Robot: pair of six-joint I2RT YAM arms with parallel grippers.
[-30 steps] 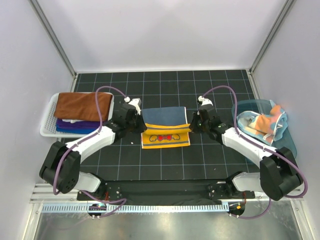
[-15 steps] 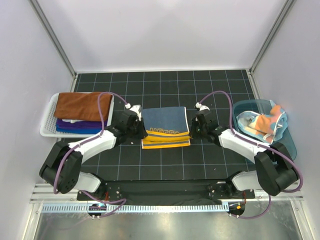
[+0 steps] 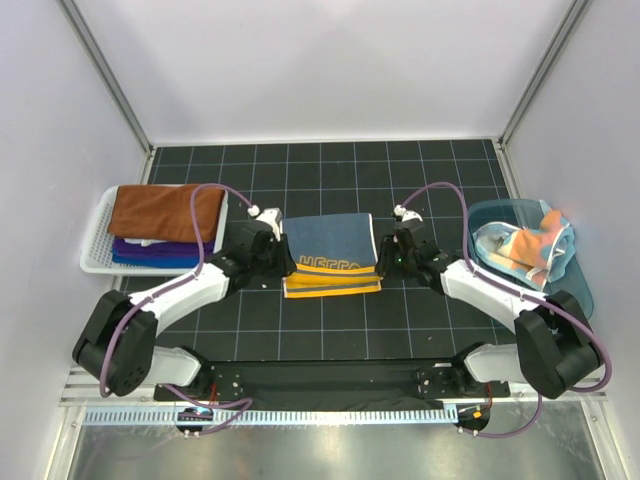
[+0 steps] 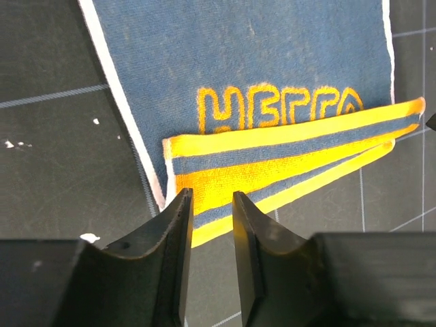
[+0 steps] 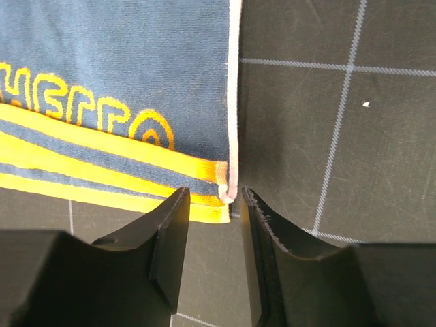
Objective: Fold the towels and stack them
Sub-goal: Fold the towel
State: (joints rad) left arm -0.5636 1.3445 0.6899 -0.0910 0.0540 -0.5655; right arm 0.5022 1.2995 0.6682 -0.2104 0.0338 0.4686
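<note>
A navy-and-yellow striped towel lies folded on the black grid mat, navy face up with yellow lettering and yellow stripes along its near edge. My left gripper sits at its near left corner, open. In the left wrist view the towel lies just beyond the left gripper, nothing between the fingers. My right gripper is at the near right corner, open. In the right wrist view the towel's corner lies just past the right gripper. Folded towels, rust brown over purple, are stacked at the left.
The stack rests in a white slatted basket at the left edge. A teal round tub at the right holds crumpled orange and light blue towels. White walls close in the mat on three sides.
Both grippers carried the towel's navy half toward the near edge, covering the yellow panel, then opened and let go. The towel now lies folded.
</note>
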